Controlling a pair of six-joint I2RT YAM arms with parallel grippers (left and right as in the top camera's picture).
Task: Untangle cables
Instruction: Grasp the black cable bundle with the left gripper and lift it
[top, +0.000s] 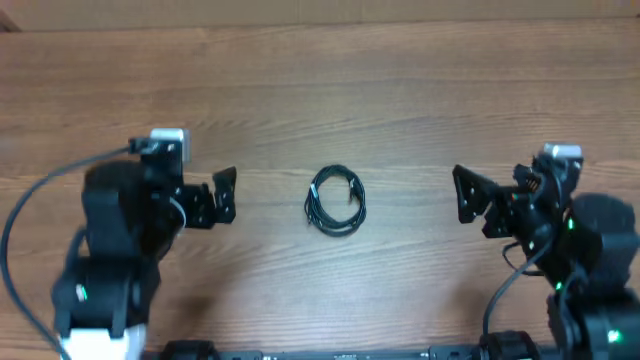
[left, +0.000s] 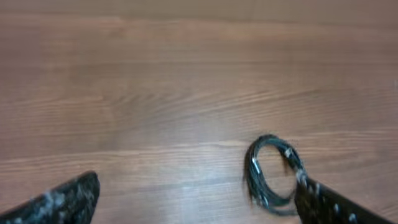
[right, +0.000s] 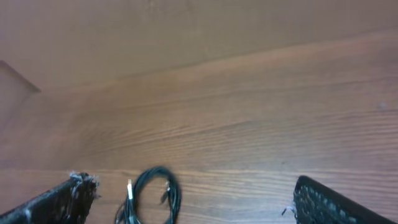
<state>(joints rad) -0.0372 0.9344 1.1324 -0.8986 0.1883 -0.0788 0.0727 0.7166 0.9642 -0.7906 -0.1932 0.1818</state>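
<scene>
Wide wooden table (top: 320, 80) first: brown, smooth top, long grain lines running from the left edge to the right edge. Two black arms sit at the near edge, the left arm (top: 110, 250) towards the near left corner and the right arm (top: 590, 250) towards the near right corner, each with a thick black lead curling off it.

On to the claws. The left gripper (top: 226, 195) points in at the middle of the table, jaws spread wide, nothing between them. The right gripper (top: 462, 195) mirrors it from the other side, spread just as wide and also empty. Up close the fingers (left: 62, 202) look dark, matte and scuffed with pale flecks.

And the small one: the cables (top: 335, 201), thin black cord wound into a rough oval coil, lying flat about halfway between the left and right edges. The coil sits between the two claws, apart from both. From the left wrist it lies just beyond the right-hand finger (left: 336, 205). From the right wrist it sits near the left-hand finger (right: 56, 202), and a silvery plug (right: 129, 186) shows at its rim.
</scene>
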